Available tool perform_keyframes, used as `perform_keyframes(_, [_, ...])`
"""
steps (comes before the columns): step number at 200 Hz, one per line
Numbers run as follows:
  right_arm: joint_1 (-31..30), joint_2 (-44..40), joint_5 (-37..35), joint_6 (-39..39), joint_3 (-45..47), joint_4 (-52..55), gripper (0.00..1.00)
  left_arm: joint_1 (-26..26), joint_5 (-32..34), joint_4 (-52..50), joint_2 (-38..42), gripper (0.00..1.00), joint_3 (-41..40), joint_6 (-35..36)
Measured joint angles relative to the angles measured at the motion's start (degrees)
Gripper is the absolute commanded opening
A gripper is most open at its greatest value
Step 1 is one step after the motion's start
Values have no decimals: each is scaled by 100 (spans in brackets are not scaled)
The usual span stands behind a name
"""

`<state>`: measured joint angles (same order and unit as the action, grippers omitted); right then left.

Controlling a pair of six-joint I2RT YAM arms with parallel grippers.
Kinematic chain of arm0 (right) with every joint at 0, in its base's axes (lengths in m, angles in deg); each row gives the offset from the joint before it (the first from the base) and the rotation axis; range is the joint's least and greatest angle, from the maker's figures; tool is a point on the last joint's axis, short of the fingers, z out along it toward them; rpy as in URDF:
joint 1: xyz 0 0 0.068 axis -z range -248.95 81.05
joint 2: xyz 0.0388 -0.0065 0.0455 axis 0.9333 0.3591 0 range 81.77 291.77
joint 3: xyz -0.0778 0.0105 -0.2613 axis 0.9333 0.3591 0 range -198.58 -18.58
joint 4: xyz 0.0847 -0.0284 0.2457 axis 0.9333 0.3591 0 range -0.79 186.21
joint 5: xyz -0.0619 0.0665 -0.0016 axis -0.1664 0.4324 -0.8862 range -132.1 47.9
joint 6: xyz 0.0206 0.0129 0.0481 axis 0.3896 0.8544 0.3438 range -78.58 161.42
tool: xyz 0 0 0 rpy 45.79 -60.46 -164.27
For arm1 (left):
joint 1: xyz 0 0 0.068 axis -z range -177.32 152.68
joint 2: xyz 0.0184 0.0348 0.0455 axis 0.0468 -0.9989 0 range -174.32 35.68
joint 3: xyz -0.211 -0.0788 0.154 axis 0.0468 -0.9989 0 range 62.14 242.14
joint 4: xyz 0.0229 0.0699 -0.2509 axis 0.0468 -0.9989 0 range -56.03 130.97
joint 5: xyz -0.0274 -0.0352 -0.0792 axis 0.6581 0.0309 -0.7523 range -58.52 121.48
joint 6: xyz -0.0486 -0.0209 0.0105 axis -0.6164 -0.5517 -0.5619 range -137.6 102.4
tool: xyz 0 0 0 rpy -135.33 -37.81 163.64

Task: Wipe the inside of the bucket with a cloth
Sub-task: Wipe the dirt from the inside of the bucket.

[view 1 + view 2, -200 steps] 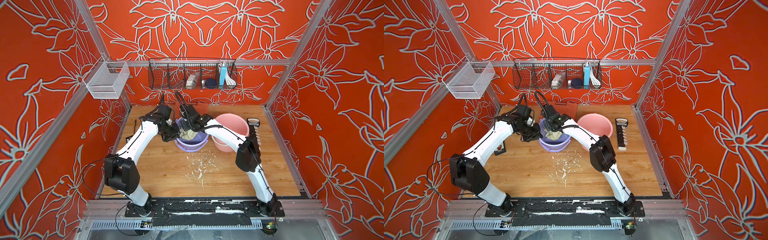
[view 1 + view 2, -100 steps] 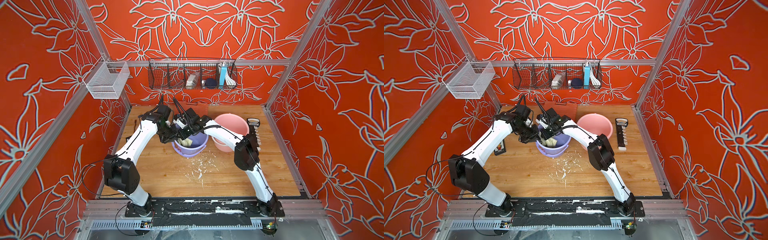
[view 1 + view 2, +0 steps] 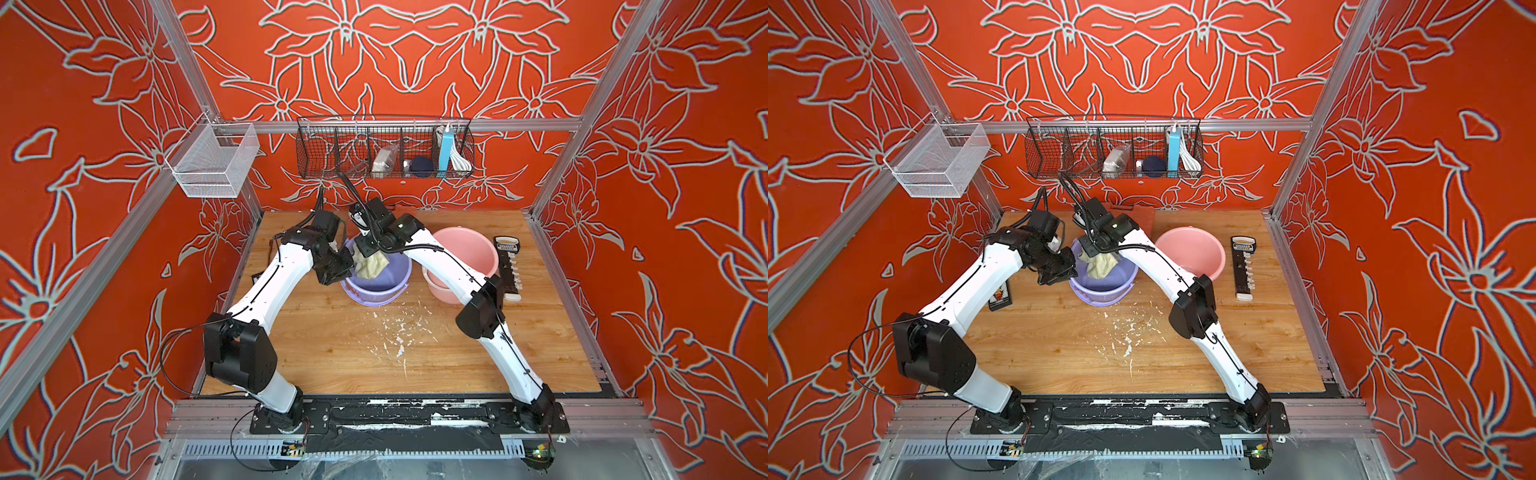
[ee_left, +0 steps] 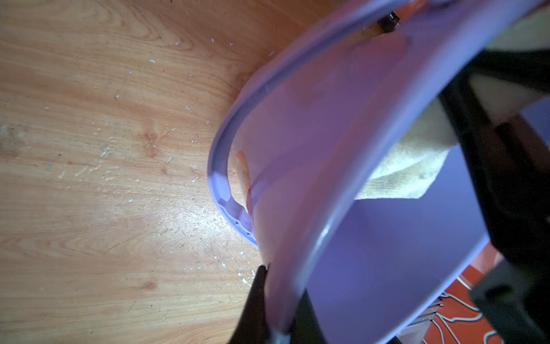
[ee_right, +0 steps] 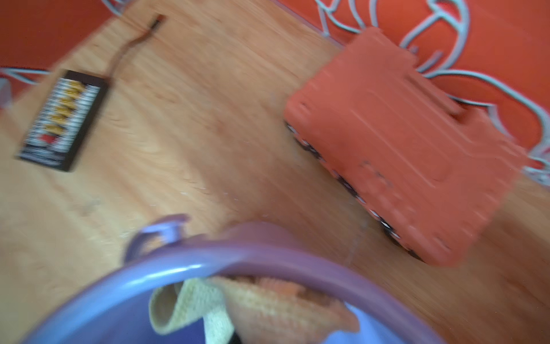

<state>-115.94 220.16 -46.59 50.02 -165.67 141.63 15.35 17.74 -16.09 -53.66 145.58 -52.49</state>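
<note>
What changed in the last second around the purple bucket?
The right gripper, shut on the stained cream-beige cloth, shifted slightly toward the left arm's side, dragging the cloth along inside the round purple plastic bucket. Unchanged: left gripper clamped on its rim; pink plastic bucket beside it.

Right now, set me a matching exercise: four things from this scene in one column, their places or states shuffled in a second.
1. lilac plastic bucket
2. pink plastic bucket
3. cream-beige stained cloth
4. white mesh basket

A. hung on the metal frame rail
B. rim pinched by the left hand
C. dangling into the lilac bucket from the right hand
D. standing free, no hand on it

Pairs: 1-B, 2-D, 3-C, 4-A.
</note>
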Motion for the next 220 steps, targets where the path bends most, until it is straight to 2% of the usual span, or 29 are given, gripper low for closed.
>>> perform_keyframes(25, [2, -92, -776, -46, 490, 4, 0, 39, 310, -39, 107, 0, 4, 0])
perform_keyframes(47, [-2, -142, -1161, -79, 890, 48, 0, 61, 632, -46, 212, 0, 15, -4])
perform_keyframes(76, [-61, -232, -1399, -83, 898, 278, 0, 103, 997, -31, 337, 0, 13, -50])
perform_keyframes(110, [-76, -470, -1272, -26, 929, 737, 0, 133, 1191, -31, 535, 0, 0, -70])
perform_keyframes(136, [-81, -765, -713, 109, 1342, 953, 0, 131, 1357, -28, 671, 0, -83, -66])
perform_keyframes(168, [-144, -1108, 610, 369, 2096, 885, 0, 127, 1513, -72, 721, 0, -240, -66])
perform_keyframes(203, [-240, -1528, 2540, 885, 3101, -81, 0, 120, 1493, 20, 765, 0, -380, -90])
perform_keyframes(220, [-269, -1740, 2981, 1139, 3425, -579, 0, 120, 1486, 28, 782, 0, -402, -90])
